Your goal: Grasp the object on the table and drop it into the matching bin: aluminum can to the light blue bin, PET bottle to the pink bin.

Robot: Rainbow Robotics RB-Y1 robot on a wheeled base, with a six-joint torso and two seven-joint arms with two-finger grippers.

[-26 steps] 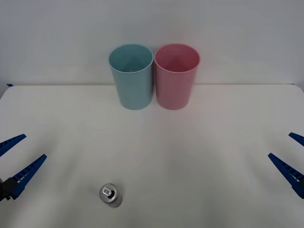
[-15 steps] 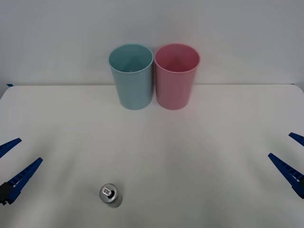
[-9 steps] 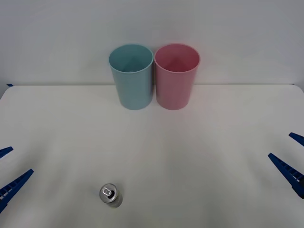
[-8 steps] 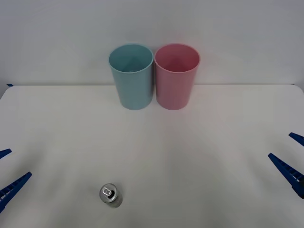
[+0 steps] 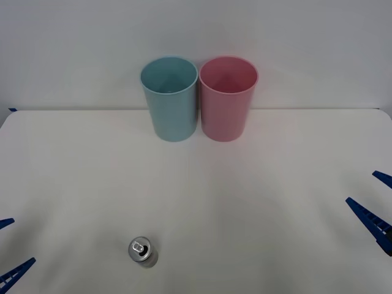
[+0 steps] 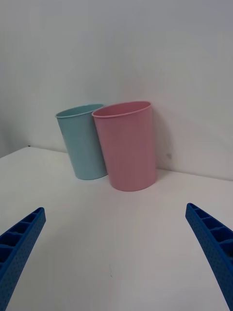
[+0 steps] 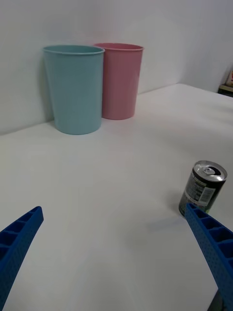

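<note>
Blue ribbed fingers of the left gripper [image 5: 9,248] show at the lower left edge of the front view, spread wide and holding nothing, well above the white worktop [image 5: 257,202]. Just to their right, near the front edge of the worktop, the aluminum can [image 5: 142,252] stands upright with its shiny pull-tab top facing up; in the left wrist view the can [image 7: 203,186] sits just beside one open finger [image 7: 213,245], not between the two. Well beyond the can, at the far side of the worktop against the pale wall, the light blue bin [image 5: 169,100] stands upright, and the pink bin [image 5: 227,99] stands just to its right, their sides touching or nearly so. Both bins are open at the top. At the right edge of the front view the right gripper [image 5: 375,201] hangs parked over the worktop, its blue fingers likewise spread wide and holding nothing, well apart from the can and the bins.
</note>
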